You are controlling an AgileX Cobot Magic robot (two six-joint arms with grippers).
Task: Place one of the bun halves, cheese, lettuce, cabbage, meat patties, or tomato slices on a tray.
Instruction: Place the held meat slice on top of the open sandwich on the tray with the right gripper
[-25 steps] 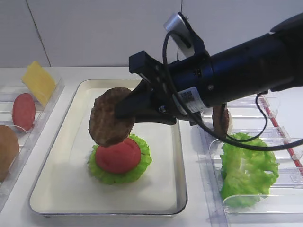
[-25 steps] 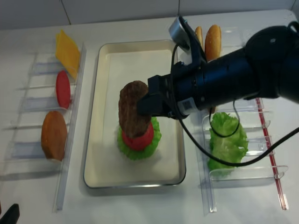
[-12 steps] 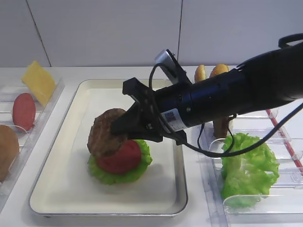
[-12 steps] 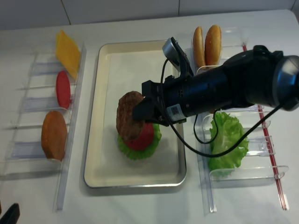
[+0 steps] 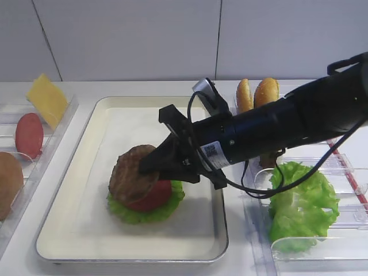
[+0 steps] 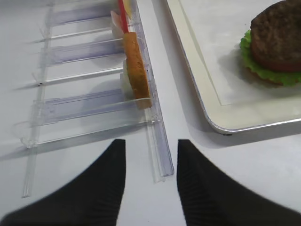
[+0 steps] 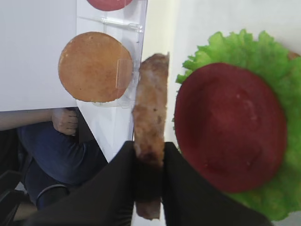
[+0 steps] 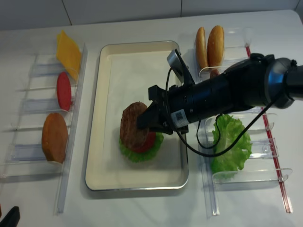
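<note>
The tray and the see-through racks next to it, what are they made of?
The tray looks like metal: its raised rim shines silvery, though the inside is matte cream, perhaps a paper liner. The racks look like clear hard plastic: you see the table through them, and their edges catch the light.

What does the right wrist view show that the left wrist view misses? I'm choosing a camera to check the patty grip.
Only the right wrist view shows the right gripper clamped on the edge of the rough brown meat patty, beside the round red tomato slice. Only the left wrist view shows the open left gripper. Both show the patty, ruffled green lettuce and a golden-tan bun half.
</note>
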